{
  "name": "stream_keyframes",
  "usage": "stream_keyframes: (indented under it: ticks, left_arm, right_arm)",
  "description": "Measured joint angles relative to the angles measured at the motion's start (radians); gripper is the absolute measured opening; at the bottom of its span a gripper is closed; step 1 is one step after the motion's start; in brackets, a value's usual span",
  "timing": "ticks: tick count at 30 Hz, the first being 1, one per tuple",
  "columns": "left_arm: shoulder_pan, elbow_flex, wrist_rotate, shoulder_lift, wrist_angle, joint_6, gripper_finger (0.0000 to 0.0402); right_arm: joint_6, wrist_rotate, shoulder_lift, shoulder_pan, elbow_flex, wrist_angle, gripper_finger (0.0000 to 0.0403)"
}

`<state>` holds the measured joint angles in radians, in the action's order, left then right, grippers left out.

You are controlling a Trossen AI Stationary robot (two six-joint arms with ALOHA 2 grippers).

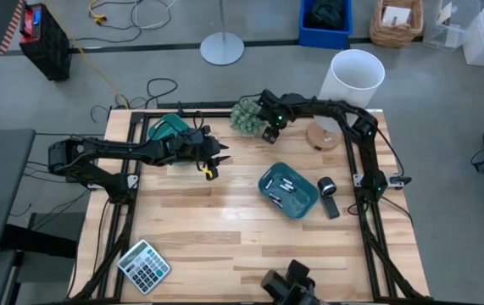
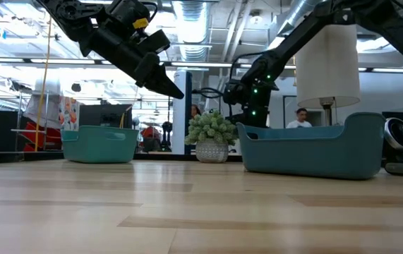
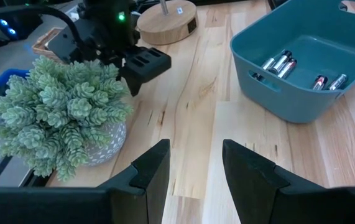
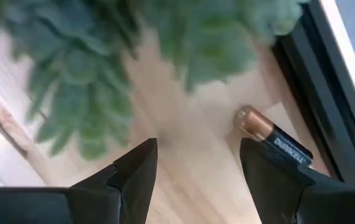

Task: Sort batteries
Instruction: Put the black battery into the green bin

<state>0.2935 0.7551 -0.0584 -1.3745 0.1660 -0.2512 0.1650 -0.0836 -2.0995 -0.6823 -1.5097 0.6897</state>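
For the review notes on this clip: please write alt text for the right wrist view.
A copper-topped black battery lies on the wooden table beside a black frame rail, just beyond the right gripper, whose fingers are open. Blurred green leaves of a potted plant fill the area behind.

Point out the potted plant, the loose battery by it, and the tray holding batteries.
Plant (image 3: 59, 112), left wrist view, on its foliage.
Battery (image 4: 276, 140), right wrist view, on its dark body.
Tray (image 1: 269, 180), high view, on its left rim.
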Motion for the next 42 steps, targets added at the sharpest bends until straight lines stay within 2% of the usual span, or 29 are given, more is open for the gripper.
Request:
stream_keyframes:
  ticks: [4, 15, 19, 32, 42]
  left_arm:
    - [0.0, 0.0, 0.0, 0.0, -0.001, 0.0, 0.0142]
    - [0.0, 0.0, 0.0, 0.0, -0.005, -0.009, 0.0142]
    - [0.0, -0.003, 0.0, 0.0, 0.0, -0.01, 0.0142]
    - [0.002, -0.008, 0.0, 0.0, 0.004, -0.014, 0.0142]
    - [0.002, -0.008, 0.0, 0.0, 0.003, -0.014, 0.0142]
  right_arm:
    - [-0.003, -0.053, 0.0, 0.022, 0.0, -0.001, 0.025]
    - [0.001, -0.061, 0.013, 0.041, -0.001, 0.004, 0.025]
    - [0.017, -0.106, 0.021, 0.053, -0.017, 0.01, 0.025]
    - [0.186, -0.108, 0.024, -0.033, -0.029, -0.005, 0.025]
    - [0.327, -0.098, 0.02, -0.032, -0.016, 0.031, 0.025]
